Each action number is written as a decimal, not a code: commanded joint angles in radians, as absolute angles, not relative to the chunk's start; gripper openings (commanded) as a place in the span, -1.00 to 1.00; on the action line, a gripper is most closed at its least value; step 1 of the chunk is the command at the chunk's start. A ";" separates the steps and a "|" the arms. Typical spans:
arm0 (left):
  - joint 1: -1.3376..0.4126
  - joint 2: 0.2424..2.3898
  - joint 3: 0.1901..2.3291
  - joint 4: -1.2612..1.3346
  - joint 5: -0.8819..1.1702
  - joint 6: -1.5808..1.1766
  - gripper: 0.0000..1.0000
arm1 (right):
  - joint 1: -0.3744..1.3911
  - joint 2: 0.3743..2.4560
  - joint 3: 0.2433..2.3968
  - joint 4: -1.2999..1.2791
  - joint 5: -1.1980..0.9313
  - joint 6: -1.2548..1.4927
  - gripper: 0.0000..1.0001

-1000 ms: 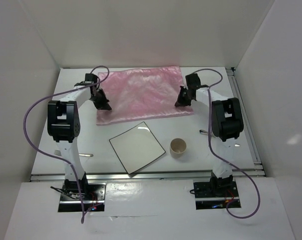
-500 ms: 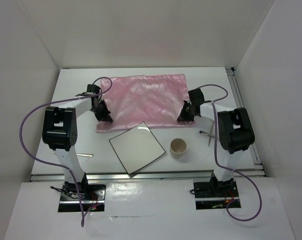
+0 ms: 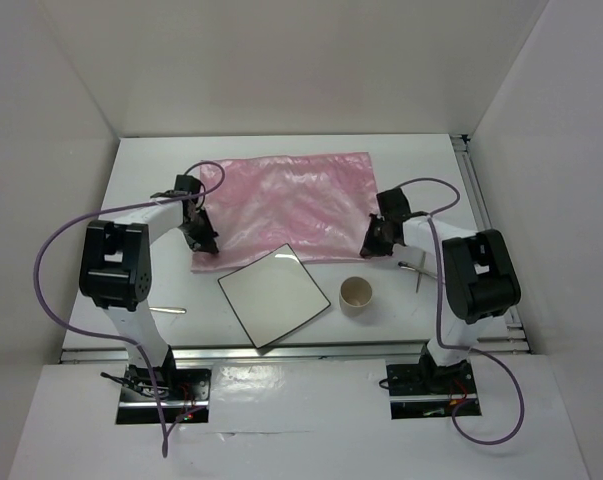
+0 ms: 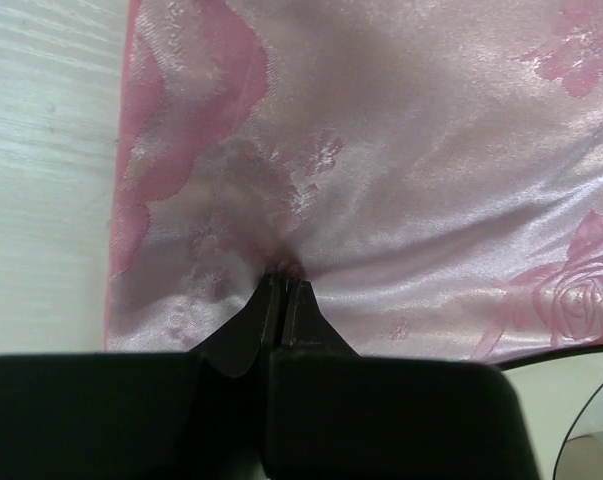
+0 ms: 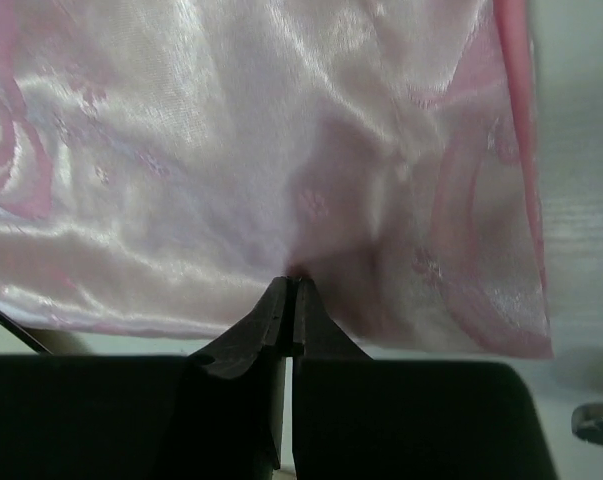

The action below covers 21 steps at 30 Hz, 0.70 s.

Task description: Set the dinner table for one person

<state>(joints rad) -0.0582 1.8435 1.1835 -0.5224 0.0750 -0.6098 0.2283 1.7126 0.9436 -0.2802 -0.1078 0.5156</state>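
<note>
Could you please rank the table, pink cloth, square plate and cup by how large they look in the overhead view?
1. table
2. pink cloth
3. square plate
4. cup
The last three all rest on the table, so nearness to the camera hardly affects the order.

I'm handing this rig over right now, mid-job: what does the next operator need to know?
Left gripper: shut on the pink cloth by its near left corner.
Right gripper: shut on the same cloth by its near right corner.
The cloth lies spread over the far middle of the dinner table; square plate, paper cup, left utensil and right utensil sit nearer the arms.
Done: cloth laid out. Left, probably: release it, then place plate, cup and utensils.
</note>
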 commanded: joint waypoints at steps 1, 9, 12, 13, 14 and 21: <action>-0.057 1.778 1.170 -0.569 0.025 -0.606 -1.00 | 0.249 1.652 0.931 -0.353 -0.064 0.499 -1.00; -0.086 1.594 1.301 -0.715 -0.041 -0.588 -0.24 | 0.307 1.548 1.060 -0.455 -0.055 0.488 -0.65; -0.097 1.511 1.310 -0.749 -0.067 -0.577 0.27 | 0.327 1.494 1.137 -0.478 -0.055 0.469 -0.17; -0.097 1.481 1.287 -0.749 -0.067 -0.566 0.35 | 0.327 1.480 1.161 -0.488 -0.046 0.469 0.02; -0.097 1.415 1.260 -0.727 -0.058 -0.566 0.42 | 0.336 1.465 1.161 -0.488 -0.046 0.469 0.16; -0.086 1.131 0.781 -0.359 0.352 -0.670 0.50 | 0.354 1.338 1.125 -0.520 -0.046 0.460 0.63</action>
<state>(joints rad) -0.0883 1.1740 0.9325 -0.5255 0.1444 -0.6006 0.3401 1.3804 1.1393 -0.4656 -0.0620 0.4702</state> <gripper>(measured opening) 0.750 0.811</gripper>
